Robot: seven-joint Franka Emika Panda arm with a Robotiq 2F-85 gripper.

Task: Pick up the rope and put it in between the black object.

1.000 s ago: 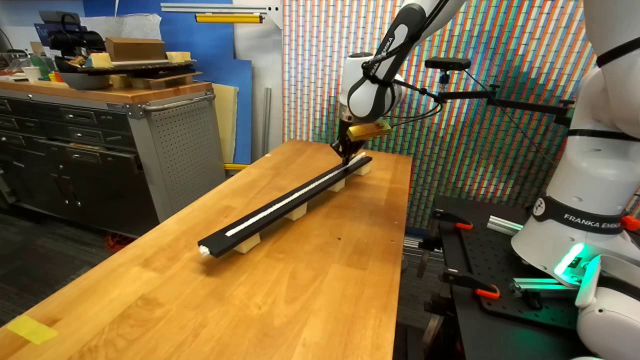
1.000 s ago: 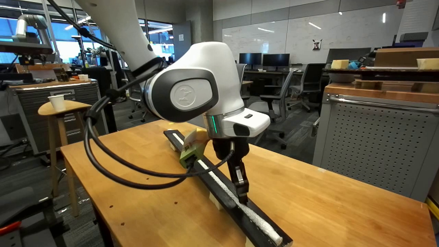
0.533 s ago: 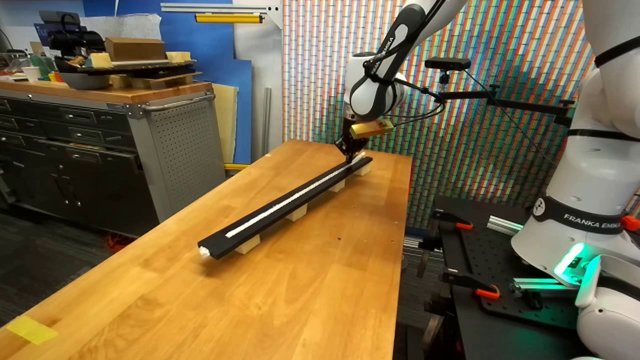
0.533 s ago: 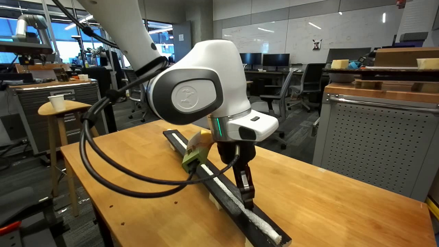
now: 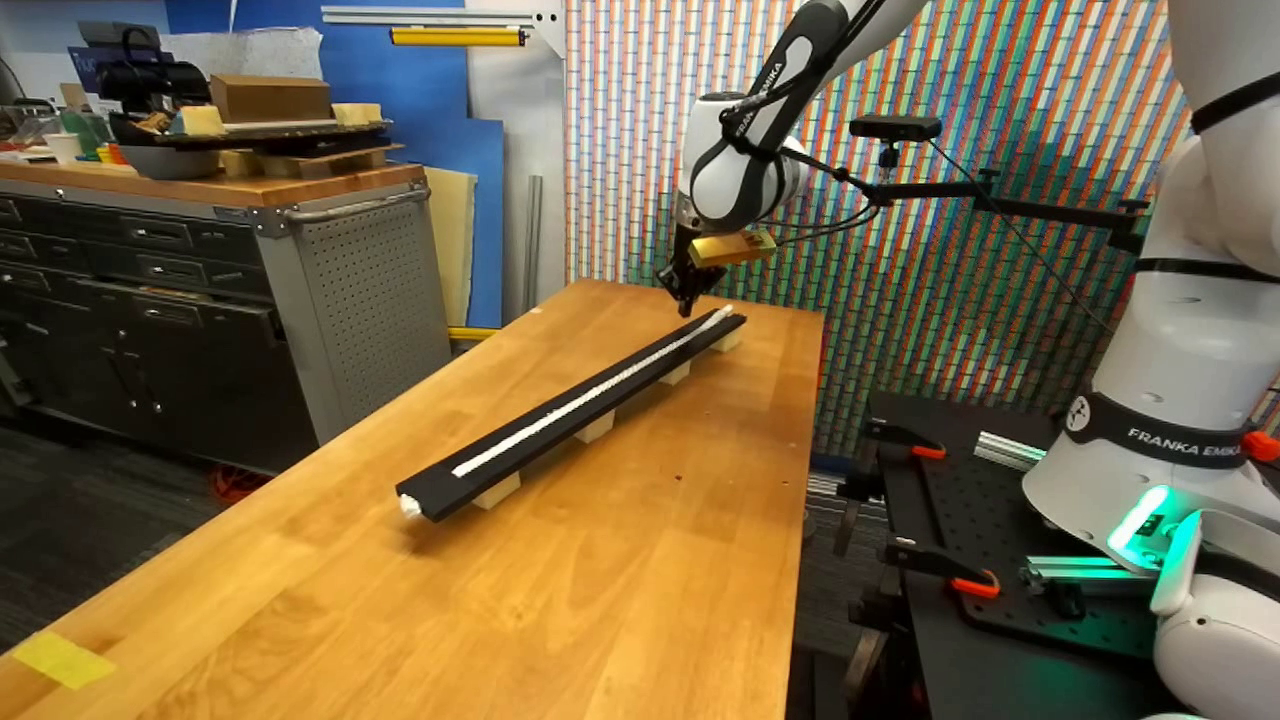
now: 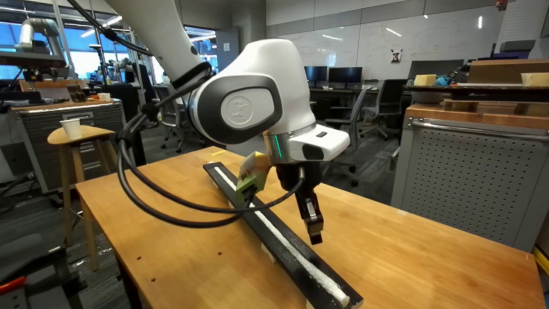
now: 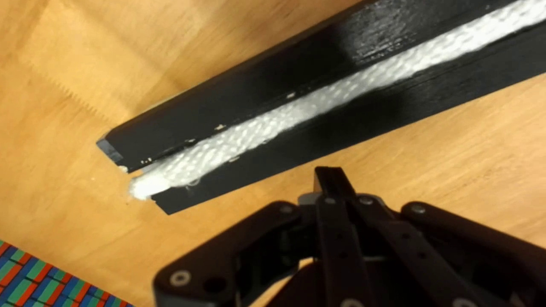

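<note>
Hand (image 7: 329, 172) clenched, its tips pressed together, hanging above the counter (image 7: 426, 153) just beside the black track (image 7: 256, 94), apart from the rope (image 7: 298, 111). Rope lies along the track's lengthwise groove, shows in all views; in the wrist view its end pokes out past the track's end and sits a bit skewed over the groove there, how deep can't tell. In an exterior view a white tuft (image 5: 409, 503) shows at the track's opposite end; can't tell if it's rope. Track runs along the counter: as seen there, one end close to the counter's far edge, nearer that edge's right corner, other end toward the viewer, closer to the left edge. Pale blocks (image 5: 596, 428) prop it off the wood, four visible. Yellow tape (image 5: 64, 658) on the counter by the left edge, well apart from the track. Cabinet (image 5: 360, 280) with perforated side stands past the left edge; hand is on the cabinet's side of the track. Multicolored panel (image 5: 630, 150) behind the counter's far edge. In both exterior views the arm (image 6: 257, 103) reaches over the counter with the hand pointing down, slightly tilted; yellow-and-green box (image 6: 251, 174) on the wrist, black cables (image 6: 193, 224) looped near it. In an exterior view a white cup (image 6: 71, 128) stands on a stool (image 6: 96, 131) just past a counter corner.
</note>
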